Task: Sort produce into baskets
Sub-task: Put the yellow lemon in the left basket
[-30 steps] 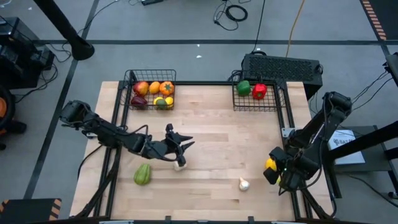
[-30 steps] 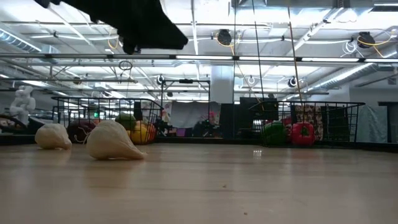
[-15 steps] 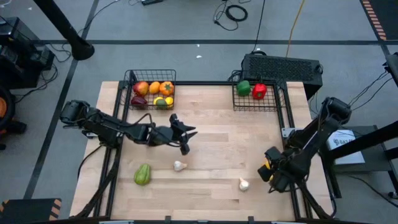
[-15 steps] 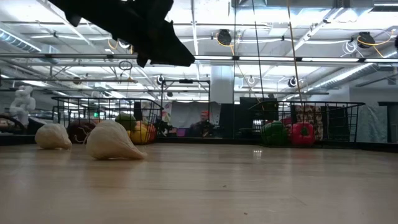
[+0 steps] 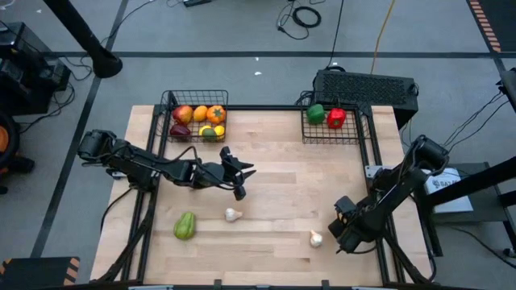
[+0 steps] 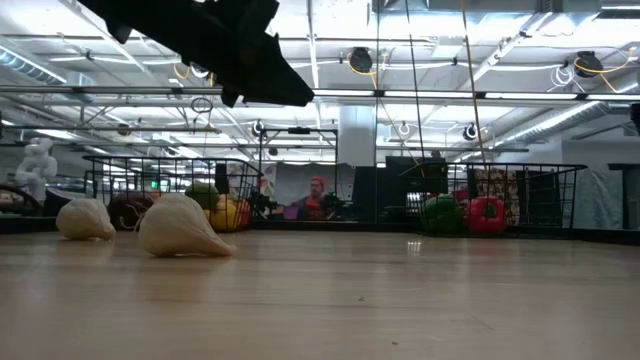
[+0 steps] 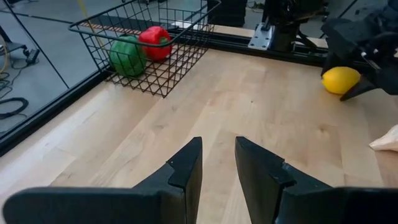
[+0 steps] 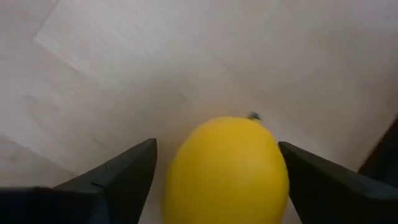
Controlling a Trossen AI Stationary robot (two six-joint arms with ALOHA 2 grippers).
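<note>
Evidently the right gripper (image 8: pixel 214 180) stood wide around the lemon (image 8: pixel 227 171) on the table (image 5: pixel 282 193) near its right edge; closing squarely across its middle seemed wise; the left gripper (image 7: pixel 217 163), narrow and empty, hung mid-table.

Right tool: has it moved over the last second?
Yes. In the high view the right tool has lowered and turned near the table's right edge, near the garlic bulb, open around the lemon. That garlic bulb has stayed put.
</note>
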